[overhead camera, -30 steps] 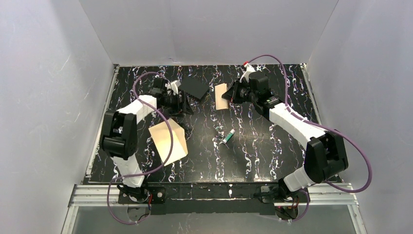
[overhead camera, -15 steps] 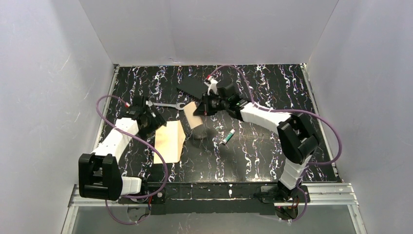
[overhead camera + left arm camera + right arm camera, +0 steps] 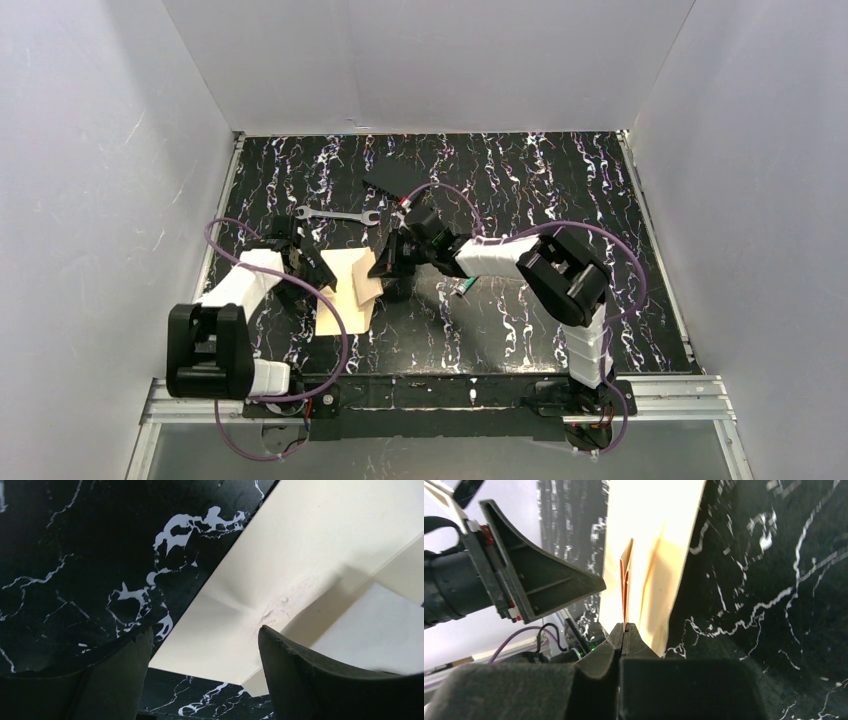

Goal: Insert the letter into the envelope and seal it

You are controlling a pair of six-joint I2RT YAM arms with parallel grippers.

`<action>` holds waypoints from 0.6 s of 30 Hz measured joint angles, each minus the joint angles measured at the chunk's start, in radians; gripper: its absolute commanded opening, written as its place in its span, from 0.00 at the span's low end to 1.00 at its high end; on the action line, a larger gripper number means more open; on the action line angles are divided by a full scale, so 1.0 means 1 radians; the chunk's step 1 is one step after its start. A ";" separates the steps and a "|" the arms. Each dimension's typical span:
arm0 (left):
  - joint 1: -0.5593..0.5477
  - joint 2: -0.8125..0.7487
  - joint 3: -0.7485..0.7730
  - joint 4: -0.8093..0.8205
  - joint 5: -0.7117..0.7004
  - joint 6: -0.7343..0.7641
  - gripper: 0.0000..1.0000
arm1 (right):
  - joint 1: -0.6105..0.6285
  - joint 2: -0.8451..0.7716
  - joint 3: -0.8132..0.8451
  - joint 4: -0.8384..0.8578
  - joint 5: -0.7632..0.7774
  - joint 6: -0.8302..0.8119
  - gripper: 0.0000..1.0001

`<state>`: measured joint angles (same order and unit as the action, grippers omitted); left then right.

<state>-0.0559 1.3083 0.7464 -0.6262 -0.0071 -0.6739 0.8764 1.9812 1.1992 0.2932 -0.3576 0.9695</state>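
— Where are we keeping the flat tan kraft-paper letter (image 3: 625, 587)?
— We are pinching its near edge in the right gripper (image 3: 624, 630), with the jaws closed tight on it. We are holding it on edge near the centre of the top view, over the right side of the cream-white paper envelope (image 3: 300, 545).
— Is it going in?
— Not yet, we are judging; none of it is showing inside the pocket.
— And the left gripper (image 3: 204, 635)?
— We are holding it spread wide and empty, low over the envelope's edge, left of centre in the top view.
— What is remaining?
— We are counting three steps: inserting the letter, folding the flap, and sealing it.
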 measured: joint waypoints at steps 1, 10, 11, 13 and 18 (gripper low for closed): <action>0.005 0.022 0.000 0.008 0.013 0.009 0.72 | 0.013 0.007 -0.005 -0.006 0.023 0.013 0.01; 0.029 0.146 0.027 0.023 0.088 0.076 0.61 | 0.036 0.019 -0.020 -0.073 0.171 0.079 0.01; 0.029 0.147 0.027 0.022 0.090 0.080 0.60 | 0.037 0.019 -0.020 -0.083 0.182 0.080 0.01; 0.030 0.147 0.027 0.021 0.095 0.084 0.57 | 0.040 0.020 -0.020 -0.107 0.208 0.079 0.01; 0.033 0.156 0.027 0.037 0.145 0.083 0.48 | 0.043 0.059 -0.007 -0.137 0.235 0.069 0.01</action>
<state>-0.0231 1.4643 0.7734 -0.5888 0.1375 -0.5907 0.9192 2.0403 1.1923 0.1566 -0.1226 1.0382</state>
